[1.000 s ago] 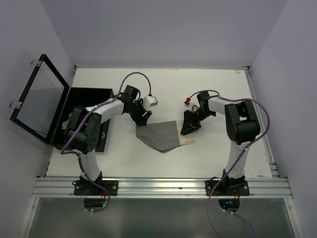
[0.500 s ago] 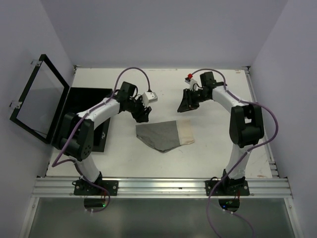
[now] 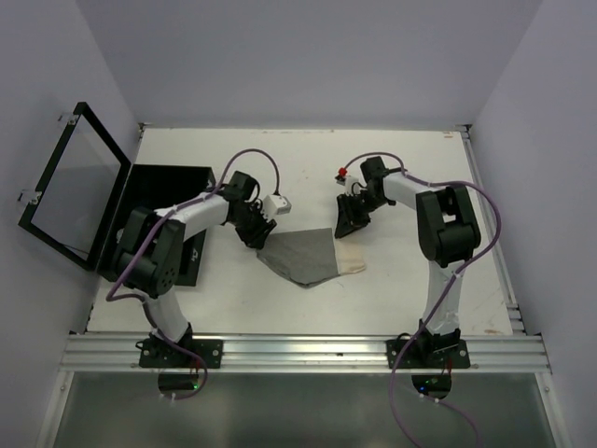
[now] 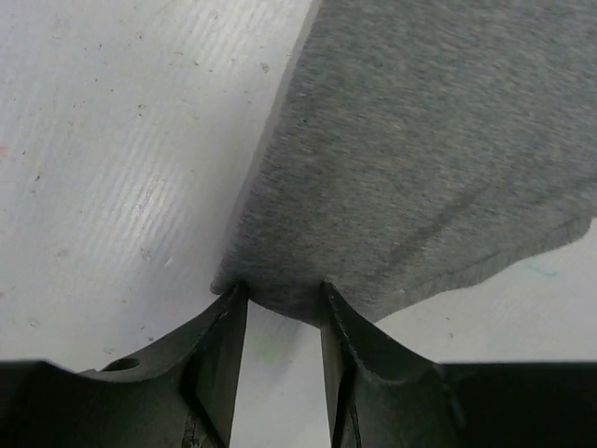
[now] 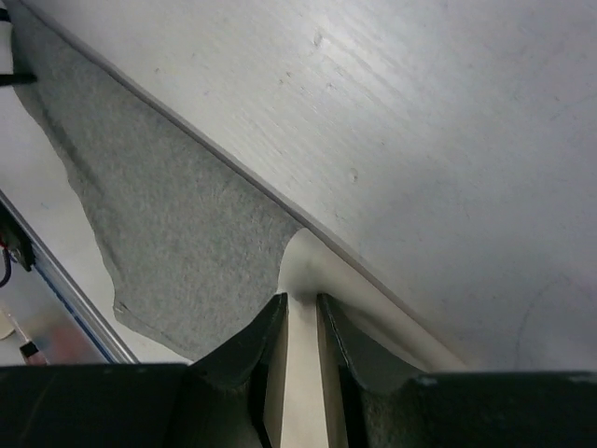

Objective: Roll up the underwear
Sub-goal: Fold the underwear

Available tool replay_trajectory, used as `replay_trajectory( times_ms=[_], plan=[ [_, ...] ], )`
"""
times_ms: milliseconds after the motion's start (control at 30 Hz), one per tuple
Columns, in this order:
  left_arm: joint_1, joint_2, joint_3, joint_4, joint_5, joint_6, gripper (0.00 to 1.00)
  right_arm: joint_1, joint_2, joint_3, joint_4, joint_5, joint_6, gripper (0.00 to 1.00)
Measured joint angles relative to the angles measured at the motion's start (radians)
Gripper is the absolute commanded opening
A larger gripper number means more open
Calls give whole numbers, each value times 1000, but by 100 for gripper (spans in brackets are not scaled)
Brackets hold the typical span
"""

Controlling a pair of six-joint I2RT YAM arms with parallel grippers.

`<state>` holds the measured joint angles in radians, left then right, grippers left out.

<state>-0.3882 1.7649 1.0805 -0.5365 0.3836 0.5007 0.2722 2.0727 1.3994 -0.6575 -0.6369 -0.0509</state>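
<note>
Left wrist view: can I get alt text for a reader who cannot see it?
A piece of heather grey underwear lies flat on a white table, its near corner sitting right at the tips of the left tool. The tool's two dark fingers rise from the bottom edge with a gap between them, not yet closed on the cloth.

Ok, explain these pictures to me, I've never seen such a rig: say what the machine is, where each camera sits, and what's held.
These are two robot arms bolted at the near edge of a table. The wide picture looks down from above; the other two come from cameras on each wrist. One piece of underwear, grey with a cream edge, lies flat; an open black box sits at the left. The left claw stands open astride a grey corner. The right claw is nearly closed at the cream edge; whether it pinches yet, I cannot tell.
</note>
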Motion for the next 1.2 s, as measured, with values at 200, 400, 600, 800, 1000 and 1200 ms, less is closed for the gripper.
replay_trajectory(
  times_ms=[200,400,600,800,1000,1200],
  plan=[
    [3,137,148,35,-21,10,38,-43,-3,-36,25,-19,41,24],
    [5,237,285,66,-20,16,51,-115,-3,-16,35,-5,58,29],
    [14,163,237,131,22,38,70,-149,-6,79,14,-21,12,32],
    [0,-179,70,177,78,134,70,-134,-92,114,-93,-129,-57,27],
    [-198,-266,-57,280,29,226,67,-56,-145,-11,-116,-171,-87,23],
    [-378,-161,-140,311,-34,233,66,-36,-31,-65,-143,-165,-104,22]
  ],
)
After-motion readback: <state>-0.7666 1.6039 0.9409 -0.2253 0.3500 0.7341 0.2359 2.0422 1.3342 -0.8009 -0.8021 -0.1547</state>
